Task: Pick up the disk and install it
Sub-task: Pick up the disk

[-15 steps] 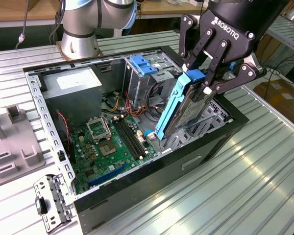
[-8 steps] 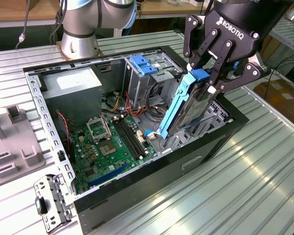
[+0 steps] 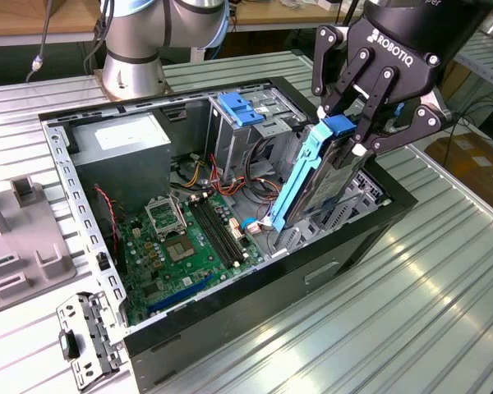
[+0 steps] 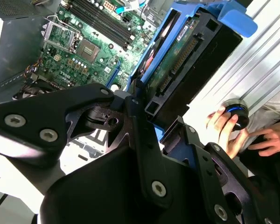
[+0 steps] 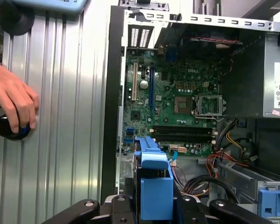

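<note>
The disk (image 3: 322,176) is a metal drive in blue plastic rails. It hangs tilted, its lower end dipping into the open computer case (image 3: 255,287) near the case's wall at the exterior view's right. My gripper (image 3: 351,131) is shut on its upper end, one black finger on each side. In the second wrist view the disk (image 4: 186,56) shows its connector edge between my gripper's (image 4: 154,111) fingers. In the first wrist view the blue rail of the disk (image 5: 154,179) sits between the fingers (image 5: 91,207) above the motherboard.
Inside the case lie a green motherboard (image 3: 189,238), a grey power supply (image 3: 123,152) and a drive cage with a blue bracket (image 3: 240,108). A person's hand (image 5: 11,100) rests on a black knob on the ribbed table. A loose metal bracket (image 3: 86,332) lies beside the case.
</note>
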